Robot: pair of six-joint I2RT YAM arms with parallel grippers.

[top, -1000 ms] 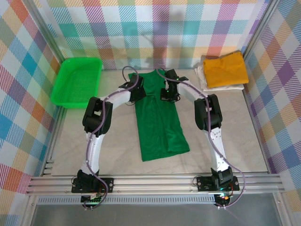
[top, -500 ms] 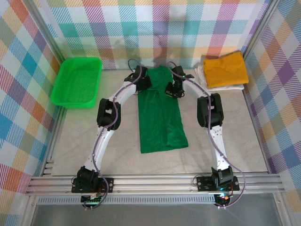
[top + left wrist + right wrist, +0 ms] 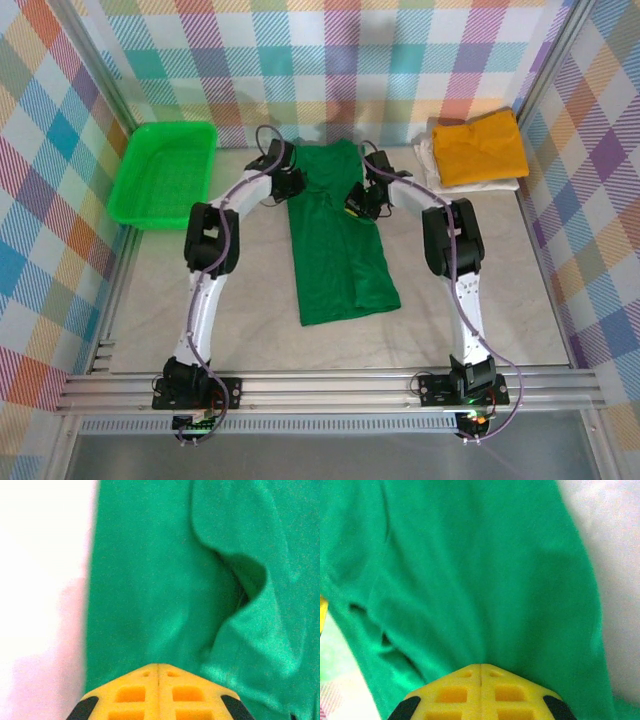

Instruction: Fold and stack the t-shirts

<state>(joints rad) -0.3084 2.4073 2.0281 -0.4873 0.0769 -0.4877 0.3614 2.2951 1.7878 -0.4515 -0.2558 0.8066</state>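
Shut tight, the left gripper (image 3: 291, 186) and right gripper (image 3: 356, 206) sit at the far end of the green shirt (image 3: 340, 262), one near each side edge, seemingly pinching cloth. It lies lengthwise on the table (image 3: 500, 300). At far right, the yellow shirt (image 3: 480, 148) tops the white shirt (image 3: 429, 165).

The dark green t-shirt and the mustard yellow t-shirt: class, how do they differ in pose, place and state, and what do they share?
The dark green t-shirt lies in a long strip at the middle; the mustard yellow t-shirt is a compact folded rectangle, far right. Green rests on the table; yellow tops a white t-shirt. The left pincer and right pincer grip green; yellow lies untouched. Both are plain cloth.
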